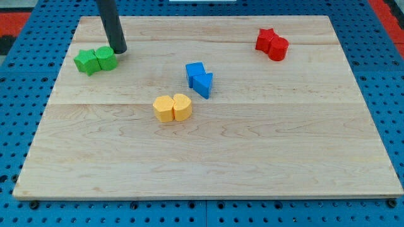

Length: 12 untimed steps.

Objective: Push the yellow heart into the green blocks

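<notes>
The yellow heart (182, 106) lies near the board's middle, touching a yellow hexagon-like block (164, 108) on its left. Two green blocks sit together at the view's upper left: a green star (86, 61) and a green rounded block (106, 58). My tip (120, 50) rests on the board just right of the green rounded block, touching or nearly touching it, far up and left of the yellow heart.
Two blue blocks (199, 78) sit together above and right of the yellow pair. Two red blocks (272, 44) sit together at the view's upper right. The wooden board (208, 170) lies on a blue pegboard surface.
</notes>
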Each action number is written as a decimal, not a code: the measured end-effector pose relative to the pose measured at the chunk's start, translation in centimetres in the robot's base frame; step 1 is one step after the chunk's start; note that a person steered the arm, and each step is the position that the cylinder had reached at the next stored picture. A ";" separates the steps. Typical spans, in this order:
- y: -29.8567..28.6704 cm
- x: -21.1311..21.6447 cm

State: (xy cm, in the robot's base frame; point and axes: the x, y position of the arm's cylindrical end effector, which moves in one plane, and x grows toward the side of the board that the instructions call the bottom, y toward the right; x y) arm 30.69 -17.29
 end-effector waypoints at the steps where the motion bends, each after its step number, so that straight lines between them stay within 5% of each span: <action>1: 4.4 3.7; 2: 8.5 11.1; 4: 20.5 13.4; 5: 23.5 18.9; 7: 13.0 15.5; 9: 13.7 13.0; 10: 2.7 12.8; 12: 3.1 18.0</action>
State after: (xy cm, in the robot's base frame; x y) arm 48.68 -14.17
